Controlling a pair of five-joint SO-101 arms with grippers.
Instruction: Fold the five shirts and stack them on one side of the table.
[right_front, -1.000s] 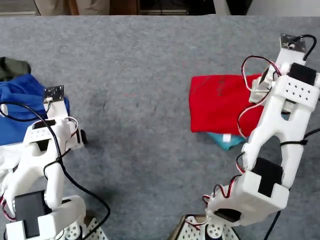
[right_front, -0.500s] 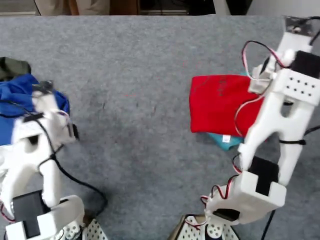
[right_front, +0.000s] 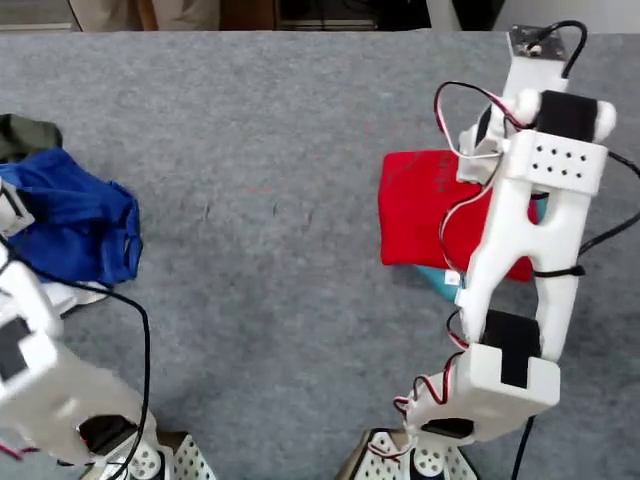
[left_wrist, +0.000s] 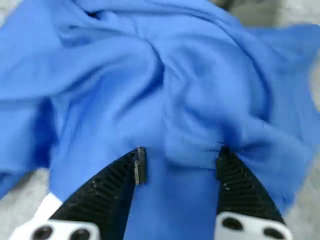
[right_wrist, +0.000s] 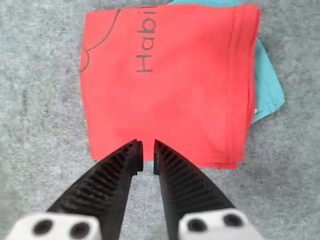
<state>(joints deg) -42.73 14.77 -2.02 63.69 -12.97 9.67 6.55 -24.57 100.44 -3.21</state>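
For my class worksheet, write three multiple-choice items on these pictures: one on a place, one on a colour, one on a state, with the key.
1. What lies under the red shirt? A) a yellow towel B) a teal shirt C) a black tray
2. What colour is the crumpled shirt on the table's left side? A) blue B) orange C) pink
3. How do the left jaws stand? A) shut on a sleeve B) shut, empty C) open
Key: 1 B, teal edges poke out beneath the red; 2 A, the left wrist view shows blue cloth; 3 C, they stand apart over the crumpled shirt.
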